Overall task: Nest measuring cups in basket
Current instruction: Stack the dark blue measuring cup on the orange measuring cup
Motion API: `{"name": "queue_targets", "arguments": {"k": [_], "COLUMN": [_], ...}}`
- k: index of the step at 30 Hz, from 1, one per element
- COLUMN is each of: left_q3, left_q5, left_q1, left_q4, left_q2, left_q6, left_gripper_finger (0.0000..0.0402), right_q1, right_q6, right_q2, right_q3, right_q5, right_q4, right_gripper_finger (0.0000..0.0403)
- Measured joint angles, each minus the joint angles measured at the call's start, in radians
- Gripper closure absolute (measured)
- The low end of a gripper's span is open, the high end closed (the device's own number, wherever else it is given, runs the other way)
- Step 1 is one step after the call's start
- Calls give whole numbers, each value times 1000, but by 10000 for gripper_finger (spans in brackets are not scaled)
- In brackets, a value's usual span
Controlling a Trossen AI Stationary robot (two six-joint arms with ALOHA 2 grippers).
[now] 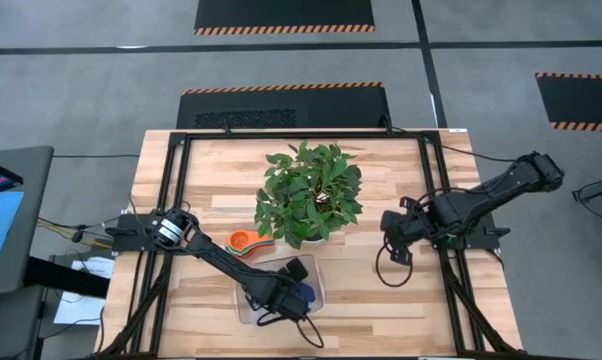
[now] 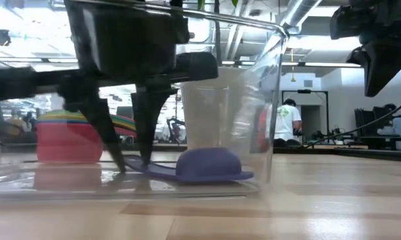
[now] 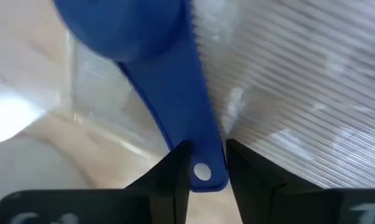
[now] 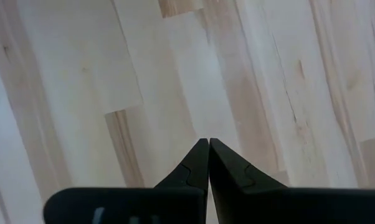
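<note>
A dark blue measuring cup lies rim down on the floor of the clear basket. Its flat handle points toward my left gripper, which reaches down into the basket and is closing on that handle. The other measuring cups sit as a coloured stack on the table beyond the basket, next to the plant. My right gripper hangs shut above bare table, right of the plant. My left gripper has the free end of the blue cup's handle, by its hanging hole, between the two fingers. The fingers come from above, pointing down, one on each long edge of the handle. The handle lies flat on the basket floor and the bowl rests rim down.
A leafy potted plant stands at the table's middle, just beyond the basket and the cup stack. The basket's walls rise around my left gripper. Bare wood lies to the right of the basket and under my right arm. A person stands far off in the room.
</note>
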Motion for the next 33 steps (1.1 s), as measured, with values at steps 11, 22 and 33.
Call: {"name": "queue_targets", "arguments": {"k": [11,22,33], "left_q3": [1,124,342], "left_q5": [-8,-20,86], "left_q1": [-1,-6,-6], "left_q4": [-1,-101,-332], "left_q2": [3,8,8], "left_q6": [3,-124,-384], "left_gripper_finger": [392,401,401], "right_q1": [15,14,14], "right_q6": [8,5,-3], "right_q2": [0,0,0], "right_q3": [0,0,0], "right_q5": [1,2,2], "right_q4": [0,-4,-7], "right_gripper_finger": [370,370,370]}}
